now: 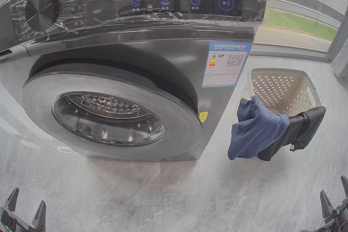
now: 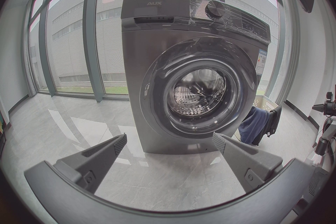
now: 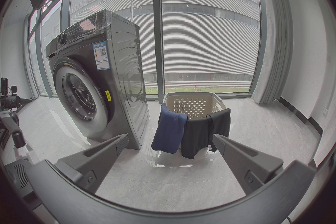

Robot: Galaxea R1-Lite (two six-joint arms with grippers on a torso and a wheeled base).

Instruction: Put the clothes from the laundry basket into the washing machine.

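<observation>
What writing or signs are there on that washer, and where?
Control panel: a play/pause symbol and several lit icons; captions too small to read.
Blue label on the washing machine front: square code, coloured bars; print too small.
Yellow sticker: unreadable.
Brand mark, top corner: not quoted.

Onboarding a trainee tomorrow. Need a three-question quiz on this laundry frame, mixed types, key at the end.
1. True or false: the washing machine door is open.
2. What hangs over the laundry basket rim? A) one red towel B) a blue garment and a black garment C) nothing
3. Fill in: the left gripper and right gripper are both ____ and hold nothing.

Key: 1 false; 2 B; 3 open.
</observation>
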